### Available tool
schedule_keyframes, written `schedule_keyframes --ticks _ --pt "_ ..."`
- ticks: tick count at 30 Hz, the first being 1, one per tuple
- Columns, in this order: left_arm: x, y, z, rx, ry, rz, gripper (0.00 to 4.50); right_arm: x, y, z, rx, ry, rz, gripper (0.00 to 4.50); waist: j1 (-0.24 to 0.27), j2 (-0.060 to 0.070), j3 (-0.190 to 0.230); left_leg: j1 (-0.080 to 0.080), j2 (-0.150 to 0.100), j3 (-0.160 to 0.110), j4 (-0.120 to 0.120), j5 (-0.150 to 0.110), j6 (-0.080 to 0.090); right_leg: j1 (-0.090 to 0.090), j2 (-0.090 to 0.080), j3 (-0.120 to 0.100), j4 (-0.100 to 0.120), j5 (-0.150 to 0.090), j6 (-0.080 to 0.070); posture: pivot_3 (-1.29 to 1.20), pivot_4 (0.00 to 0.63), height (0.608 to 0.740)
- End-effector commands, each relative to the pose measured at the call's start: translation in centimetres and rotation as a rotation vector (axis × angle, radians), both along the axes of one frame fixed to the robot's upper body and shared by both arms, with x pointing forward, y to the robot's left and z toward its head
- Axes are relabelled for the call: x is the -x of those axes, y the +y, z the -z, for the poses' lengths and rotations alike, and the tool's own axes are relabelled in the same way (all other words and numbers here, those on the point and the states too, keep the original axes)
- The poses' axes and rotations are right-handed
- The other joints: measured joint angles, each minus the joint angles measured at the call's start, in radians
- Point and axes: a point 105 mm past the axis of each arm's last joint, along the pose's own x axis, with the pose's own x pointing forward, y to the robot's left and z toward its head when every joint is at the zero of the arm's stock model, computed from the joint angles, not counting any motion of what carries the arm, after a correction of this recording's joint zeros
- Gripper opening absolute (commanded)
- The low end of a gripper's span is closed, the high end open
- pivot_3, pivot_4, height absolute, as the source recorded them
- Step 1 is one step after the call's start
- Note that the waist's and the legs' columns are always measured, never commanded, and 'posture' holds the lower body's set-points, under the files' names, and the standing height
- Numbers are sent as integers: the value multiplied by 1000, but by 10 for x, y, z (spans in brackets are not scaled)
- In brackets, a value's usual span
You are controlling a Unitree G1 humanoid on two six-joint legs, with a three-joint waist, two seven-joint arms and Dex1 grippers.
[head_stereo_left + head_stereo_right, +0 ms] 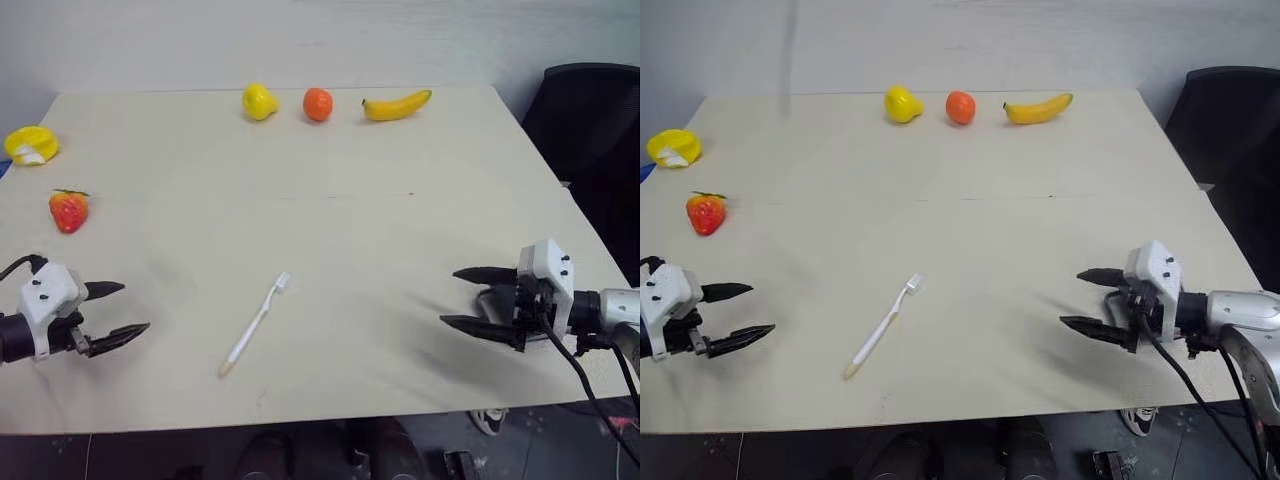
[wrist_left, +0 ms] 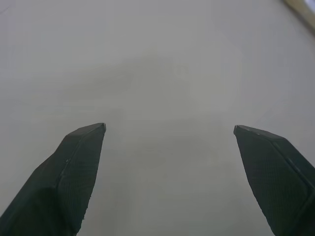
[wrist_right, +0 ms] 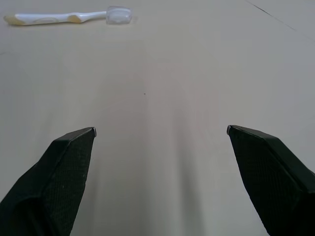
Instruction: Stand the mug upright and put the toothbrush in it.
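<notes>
A slim white toothbrush [image 1: 256, 323] lies flat on the pale table [image 1: 330, 230] near its front edge, bristle head pointing away from me and its yellowish end toward me. It also lies ahead of the fingers in the right wrist view, toothbrush [image 3: 69, 17]. The mug is partly hidden behind my right gripper. My left gripper [image 1: 135, 307] hovers open to the left of the toothbrush, with nothing between its fingers. To the toothbrush's right, my right gripper [image 1: 449, 297] stands open and empty, pointing toward it. Both are well apart from the toothbrush.
Along the table's far edge sit a yellow pear [image 1: 259, 101], an orange [image 1: 318, 104] and a banana [image 1: 396, 105]. A strawberry [image 1: 68, 211] and a yellow object [image 1: 31, 145] lie at the far left. A black chair [image 1: 590, 130] stands past the right edge.
</notes>
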Motion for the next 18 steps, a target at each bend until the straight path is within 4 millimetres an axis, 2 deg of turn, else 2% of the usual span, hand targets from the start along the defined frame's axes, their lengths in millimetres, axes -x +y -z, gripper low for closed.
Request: schedule_keyframes --ticks 1,18 --pt "-1 -4 -12 -1 -39 16 4429 2 4 -13 7 -43 -20 4500 1 0 0 0 0 0 0 0 0 0 0 0 0 0 0 0 150 740" --pt "-11 -11 -15 0 -33 21 4429 5 6 -11 -1 -36 20 4500 1 0 0 0 -1 7 0 0 -1 0 1 0 0 0 0 0 150 740"
